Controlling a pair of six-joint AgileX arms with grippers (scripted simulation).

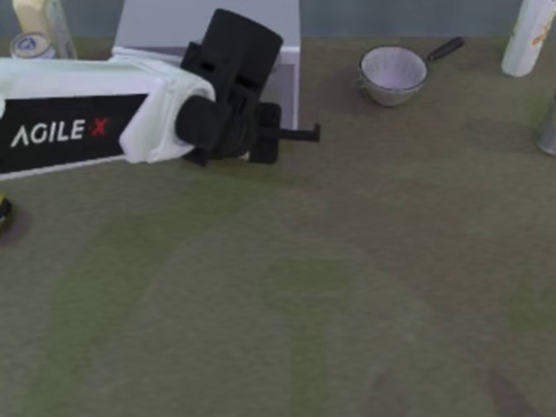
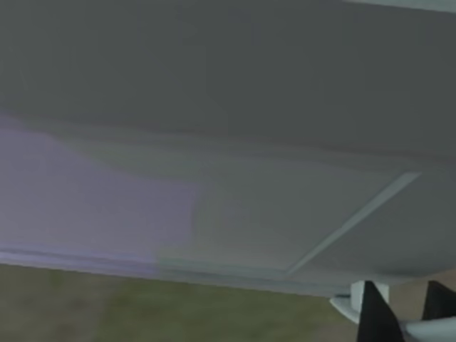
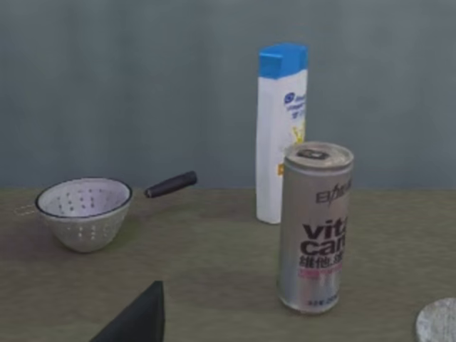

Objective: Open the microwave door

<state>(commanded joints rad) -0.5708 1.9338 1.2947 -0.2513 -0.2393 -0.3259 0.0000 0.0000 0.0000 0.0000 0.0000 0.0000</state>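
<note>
**Mia:** So, where is the left gripper [image 1: 300, 133]?

**Ben:** It is up near 11 o'clock on the table [image 1: 287, 304], right in front of the microwave [image 1: 208, 26]. The big white arm comes in from 9 o'clock. One thin black finger [image 1: 295, 133] sticks out toward 3 o'clock.

**Mia:** Is it open wide? Is it holding something?

**Ben:** I cannot tell. From the top I see only that one finger. In the left wrist view two black fingertips [image 2: 376, 317] show with a small gap and a white strip by them, but I cannot tell if they pinch it.

**Mia:** Where is the microwave door [image 2: 235, 206]?

**Ben:** It fills the left wrist view, very close. It is a grey window with a pale frame. From the top it hides under the black wrist, at the front of the microwave, up at 11 o'clock.

**Mia:** And the right gripper [image 3: 139, 320]?

**Ben:** Only a dark tip shows in the right wrist view. I cannot tell if it is open. It looks at a white strainer [image 3: 84, 211], a silver can [image 3: 315, 228] and a white bottle with a blue cap [image 3: 281, 132].

**Mia:** Are those near the microwave?

**Ben:** The strainer sits at 1 o'clock, apart from it. The bottle is at 2 o'clock.
</note>
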